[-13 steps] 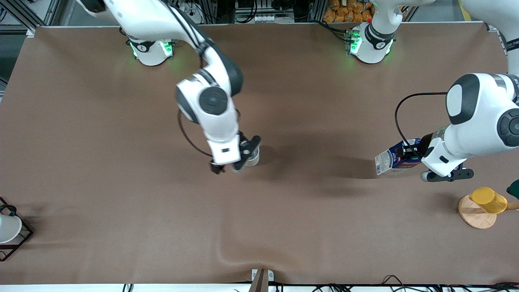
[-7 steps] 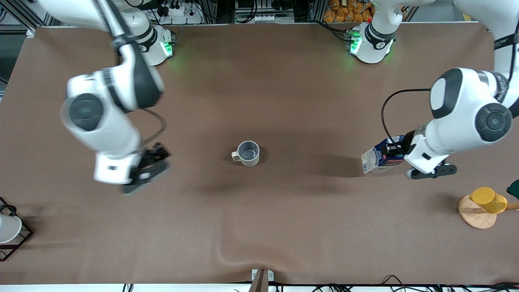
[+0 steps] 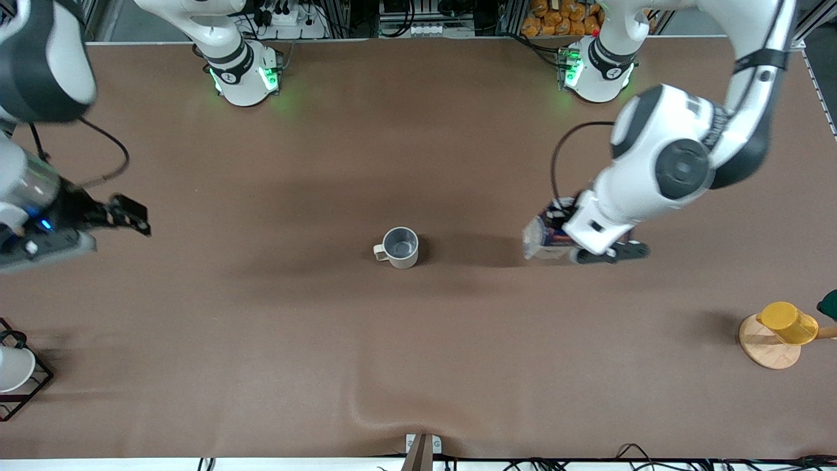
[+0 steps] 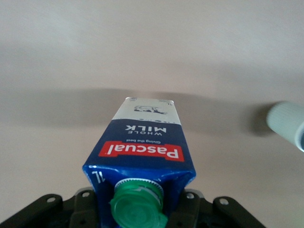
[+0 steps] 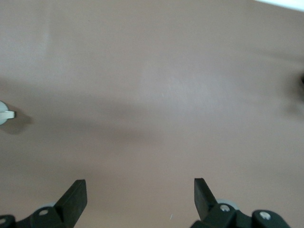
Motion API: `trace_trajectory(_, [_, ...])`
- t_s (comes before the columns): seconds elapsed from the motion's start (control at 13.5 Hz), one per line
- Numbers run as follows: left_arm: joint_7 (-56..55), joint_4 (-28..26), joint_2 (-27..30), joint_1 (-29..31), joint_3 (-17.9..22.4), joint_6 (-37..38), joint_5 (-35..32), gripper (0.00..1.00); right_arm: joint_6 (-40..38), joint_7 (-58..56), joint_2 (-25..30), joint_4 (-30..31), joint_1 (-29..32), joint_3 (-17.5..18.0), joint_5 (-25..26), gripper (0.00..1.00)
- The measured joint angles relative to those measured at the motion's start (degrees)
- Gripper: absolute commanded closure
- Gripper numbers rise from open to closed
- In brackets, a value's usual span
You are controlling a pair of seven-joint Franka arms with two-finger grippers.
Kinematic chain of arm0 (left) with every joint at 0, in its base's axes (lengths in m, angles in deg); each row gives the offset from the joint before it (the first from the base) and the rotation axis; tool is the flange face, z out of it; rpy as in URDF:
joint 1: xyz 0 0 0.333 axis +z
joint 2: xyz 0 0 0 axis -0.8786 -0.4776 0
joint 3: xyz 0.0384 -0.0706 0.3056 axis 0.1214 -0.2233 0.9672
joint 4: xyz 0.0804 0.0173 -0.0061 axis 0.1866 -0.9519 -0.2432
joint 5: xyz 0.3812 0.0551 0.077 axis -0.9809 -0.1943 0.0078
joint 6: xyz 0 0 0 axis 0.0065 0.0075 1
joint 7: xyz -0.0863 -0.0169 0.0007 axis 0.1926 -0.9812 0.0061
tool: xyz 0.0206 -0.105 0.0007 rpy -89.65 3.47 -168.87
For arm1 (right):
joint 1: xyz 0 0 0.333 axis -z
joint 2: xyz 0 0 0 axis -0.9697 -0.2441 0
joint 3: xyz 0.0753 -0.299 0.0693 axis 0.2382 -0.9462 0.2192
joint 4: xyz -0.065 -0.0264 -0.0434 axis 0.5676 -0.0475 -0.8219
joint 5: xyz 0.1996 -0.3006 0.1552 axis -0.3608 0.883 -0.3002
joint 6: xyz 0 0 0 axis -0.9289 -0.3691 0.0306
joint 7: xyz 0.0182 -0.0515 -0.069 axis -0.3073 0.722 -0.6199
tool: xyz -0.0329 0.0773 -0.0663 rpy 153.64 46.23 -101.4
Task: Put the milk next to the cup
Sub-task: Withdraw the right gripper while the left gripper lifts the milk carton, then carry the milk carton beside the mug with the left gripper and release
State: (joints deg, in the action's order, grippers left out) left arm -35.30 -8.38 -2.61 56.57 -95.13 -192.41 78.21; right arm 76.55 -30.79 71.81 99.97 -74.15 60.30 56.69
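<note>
The cup (image 3: 399,247), a pale grey-beige mug with a small handle, stands upright mid-table. My left gripper (image 3: 557,230) is shut on the milk (image 3: 539,238), a dark blue carton, and holds it tilted over the table beside the cup, toward the left arm's end, a gap apart. In the left wrist view the milk (image 4: 142,152) shows its red label and green cap (image 4: 137,209) between the left gripper's (image 4: 140,205) fingers. My right gripper (image 3: 127,219) is open and empty over the right arm's end of the table; the right wrist view shows it (image 5: 140,190) above bare table.
A yellow cup (image 3: 788,322) hangs on a wooden mug stand with a round base at the left arm's end. A white cup (image 3: 12,367) sits in a black wire rack (image 3: 39,383) at the right arm's end. The table cover has a ripple (image 3: 366,412) near the front edge.
My right arm let go of the cup and swung away to its end of the table. My left arm carried the milk toward the cup.
</note>
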Motion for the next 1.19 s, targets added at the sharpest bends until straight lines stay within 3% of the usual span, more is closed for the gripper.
trace_trajectory(0.22, [-8.74, 0.05, -0.71, -8.17, -1.04, -0.51, 0.0, 0.48, -7.95, 10.1, 6.12, 1.82, 0.06, 0.63, 0.01, 0.0])
trace_trajectory(0.67, [-23.81, 8.36, -8.84, -23.32, -0.65, -3.87, -1.67, 0.5, -8.37, 13.1, 7.0, 2.19, 1.65, 0.57, 0.05, 0.0])
trace_trajectory(0.89, [-25.82, 9.33, -12.93, -26.8, -0.45, -8.91, -2.69, 0.5, -8.31, 12.2, 6.91, 2.19, 2.43, 0.49, 0.02, 0.0])
trace_trajectory(1.19, [-25.89, 9.98, -14.1, -27.81, -0.34, -10.01, -3.15, 0.5, -8.07, 10.53, 6.45, 2.18, 2.59, 0.44, 0.08, 0.0])
